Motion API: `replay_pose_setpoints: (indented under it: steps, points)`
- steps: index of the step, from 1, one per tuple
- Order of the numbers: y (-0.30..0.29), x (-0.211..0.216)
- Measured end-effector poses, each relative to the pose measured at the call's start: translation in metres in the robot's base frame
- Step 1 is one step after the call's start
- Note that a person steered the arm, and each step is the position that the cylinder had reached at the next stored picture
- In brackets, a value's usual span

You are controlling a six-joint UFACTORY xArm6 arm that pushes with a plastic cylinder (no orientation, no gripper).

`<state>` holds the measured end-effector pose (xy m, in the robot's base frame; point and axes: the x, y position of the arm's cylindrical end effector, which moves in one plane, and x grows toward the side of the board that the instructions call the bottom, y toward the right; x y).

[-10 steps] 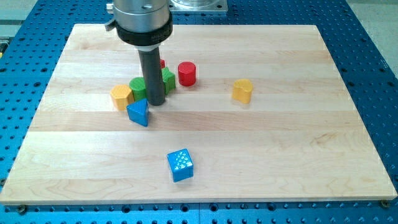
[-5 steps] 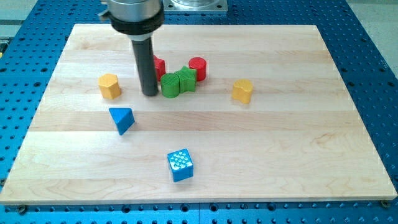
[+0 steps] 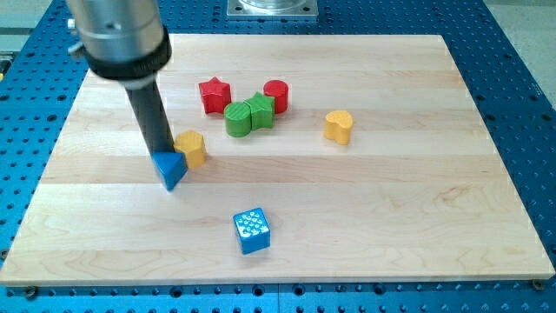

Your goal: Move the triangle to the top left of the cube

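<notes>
The blue triangle (image 3: 171,169) lies on the wooden board left of centre. The blue cube (image 3: 252,230) sits lower, toward the view's bottom centre, so the triangle is up and to the left of it. My tip (image 3: 160,155) is at the triangle's upper left edge, touching or almost touching it. A yellow block (image 3: 191,148) sits just right of my tip, against the triangle's upper right.
A red star-shaped block (image 3: 214,95), two green blocks (image 3: 248,116) and a red cylinder (image 3: 276,95) cluster near the view's top centre. Another yellow block (image 3: 339,126) lies to the right. The board's edges (image 3: 52,174) border a blue perforated table.
My tip moved from beside the green and red blocks down and left to the triangle's upper edge. The yellow block shifted right and down, next to the triangle. The triangle hardly moved.
</notes>
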<state>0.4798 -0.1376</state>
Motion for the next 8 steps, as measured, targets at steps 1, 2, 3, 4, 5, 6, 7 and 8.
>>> replay_pose_setpoints:
  steps: [1, 2, 3, 4, 5, 6, 7, 8]
  points:
    - [0.021, 0.010]
    - [-0.028, 0.029]
    - [0.015, 0.062]
    - [0.037, 0.056]
    - [0.003, 0.039]
    - [0.070, -0.002]
    - [0.096, 0.026]
    - [0.090, 0.046]
